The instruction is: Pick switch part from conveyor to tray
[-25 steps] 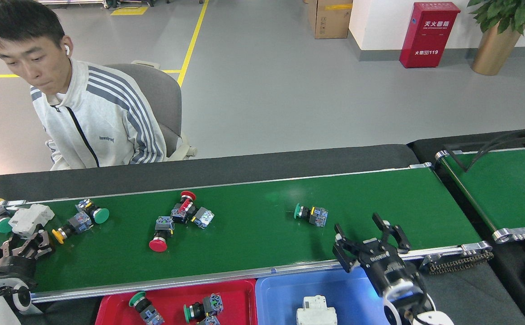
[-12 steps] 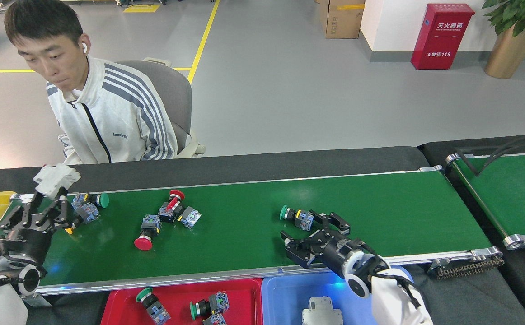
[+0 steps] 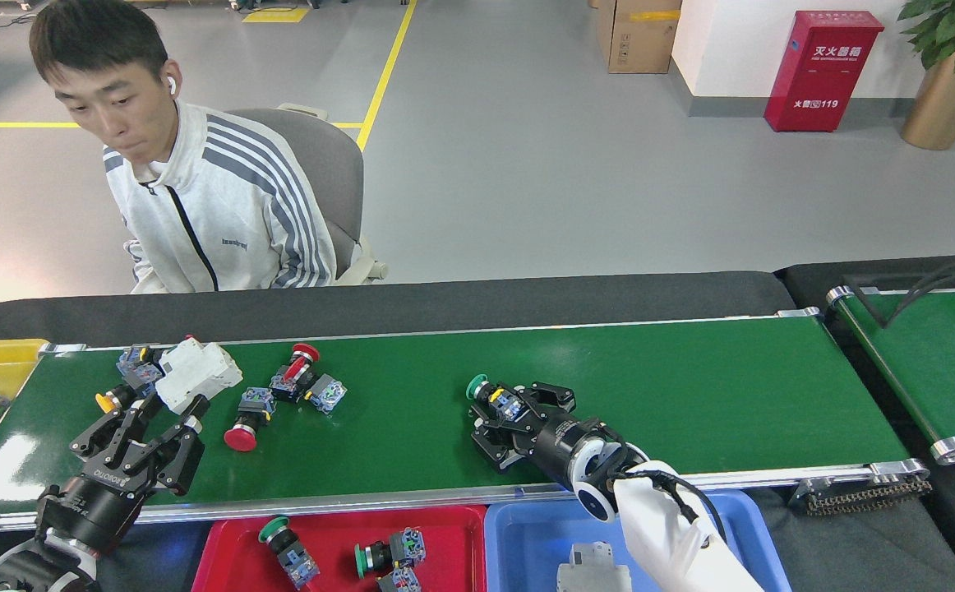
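Conveyor (image 3: pixel 691 370) scene has shifted since half a second back: my right gripper (image 3: pixel 504 413) has slid further left along the belt, and its jaws now bracket the green-capped switch part (image 3: pixel 494 399), which is at belt level; I can't tell if the fingers touch it. My left gripper (image 3: pixel 167 411) has swung in over the belt from the left end, jaws pinching the white breaker block (image 3: pixel 196 374), which now sits higher than before. The view itself has drifted, so the person (image 3: pixel 198 205) appears further right.

Readable text: red cabinet (image 3: pixel 823 70) by the wall carries "119" plus characters too small to read; lettering on my left gripper body and on the person's jacket is too blurred to make out.

Containers: red tray (image 3: pixel 338 526) at the near edge holds two green-capped switches and one more partly cut off. Blue tray (image 3: pixel 527 534) beside it holds one grey-white block. Yellow tray (image 3: pixel 1 355) at far left holds a red-capped and a green-capped switch. Loose on the belt: a red mushroom switch (image 3: pixel 246 423), another red-capped one (image 3: pixel 298 370), a yellow-tipped one (image 3: pixel 112 400).
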{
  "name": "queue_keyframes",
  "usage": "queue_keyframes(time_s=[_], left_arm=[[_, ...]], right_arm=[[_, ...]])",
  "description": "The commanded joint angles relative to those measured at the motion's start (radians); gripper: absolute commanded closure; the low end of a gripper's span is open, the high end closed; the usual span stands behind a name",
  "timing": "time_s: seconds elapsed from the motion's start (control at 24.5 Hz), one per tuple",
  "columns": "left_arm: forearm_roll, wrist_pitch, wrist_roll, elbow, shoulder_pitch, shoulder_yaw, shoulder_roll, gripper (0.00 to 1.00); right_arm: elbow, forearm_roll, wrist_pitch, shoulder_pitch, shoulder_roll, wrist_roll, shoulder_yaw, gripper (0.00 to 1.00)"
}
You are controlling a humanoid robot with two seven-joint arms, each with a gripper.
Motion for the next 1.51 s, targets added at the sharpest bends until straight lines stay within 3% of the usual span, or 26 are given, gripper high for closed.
queue_keyframes(time_s=[0.0,0.16,0.2,0.24,0.29,0.33,0.61,0.69,0.77,0.9,0.98,1.02,1.1,1.18,1.26,1.3,1.39,1.43,1.47], left_arm=[[0.006,-0.014,0.005,-0.016,-0.008,0.010,0.017,0.89],[0.006,-0.017,0.005,-0.016,-0.010,0.013,0.015,0.89],[0.006,-0.017,0.005,-0.017,-0.010,0.013,0.013,0.89],[0.006,-0.015,0.005,-0.017,-0.010,0.013,0.013,0.89],[0.006,-0.017,0.005,-0.024,-0.008,0.013,0.013,0.89],[0.006,-0.017,0.005,-0.030,-0.008,0.011,0.013,0.89],[0.002,-0.017,-0.023,-0.080,-0.005,-0.058,-0.002,0.88],[-0.003,-0.011,-0.034,-0.122,-0.005,-0.106,-0.036,0.88],[-0.008,-0.006,-0.060,-0.159,-0.004,-0.141,-0.063,0.88],[-0.035,-0.005,-0.109,-0.198,-0.002,-0.211,-0.117,0.87],[-0.083,-0.003,-0.115,-0.232,0.009,-0.254,-0.152,0.86],[-0.121,-0.003,-0.115,-0.251,0.024,-0.280,-0.178,0.86],[-0.198,-0.005,-0.115,-0.297,0.056,-0.317,-0.229,0.85],[-0.273,-0.009,-0.123,-0.355,0.108,-0.368,-0.281,0.80],[-0.314,-0.011,-0.141,-0.409,0.159,-0.414,-0.312,0.70],[-0.327,-0.009,-0.158,-0.433,0.185,-0.437,-0.321,0.57],[-0.336,0.000,-0.198,-0.468,0.230,-0.474,-0.344,0.09],[-0.336,0.002,-0.201,-0.478,0.246,-0.480,-0.353,0.00],[-0.334,0.003,-0.202,-0.487,0.266,-0.481,-0.359,0.00]], right_arm=[[-0.069,-0.002,-0.042,0.006,-0.017,-0.016,0.014,0.99],[-0.295,-0.001,-0.220,0.115,-0.042,-0.014,0.037,0.98],[-0.346,-0.001,-0.281,0.141,-0.045,-0.014,0.048,0.90],[-0.381,-0.001,-0.349,0.166,-0.046,-0.014,0.056,0.53],[-0.401,-0.001,-0.390,0.187,-0.040,-0.016,0.057,0.07],[-0.410,-0.002,-0.419,0.204,-0.036,-0.016,0.057,0.01],[-0.425,-0.019,-0.441,0.212,-0.025,-0.014,0.020,0.00],[-0.470,-0.062,-0.433,0.229,-0.039,-0.005,-0.110,0.00],[-0.508,-0.074,-0.370,0.299,-0.045,0.009,-0.299,0.02],[-0.576,-0.074,-0.119,0.399,-0.042,0.007,-0.579,0.03],[-0.580,-0.074,0.030,0.439,-0.059,-0.005,-0.678,0.03],[-0.579,-0.074,0.085,0.450,-0.099,-0.019,-0.717,0.03],[-0.568,-0.078,0.128,0.477,-0.186,-0.042,-0.762,0.03],[-0.563,-0.079,0.139,0.508,-0.203,-0.045,-0.780,0.03],[-0.568,-0.078,0.145,0.511,-0.207,-0.045,-0.788,0.02],[-0.566,-0.078,0.145,0.511,-0.211,-0.045,-0.788,0.02],[-0.573,-0.078,0.142,0.511,-0.221,-0.045,-0.788,0.02],[-0.574,-0.078,0.139,0.512,-0.226,-0.045,-0.788,0.02],[-0.576,-0.078,0.136,0.514,-0.235,-0.043,-0.788,0.02]])
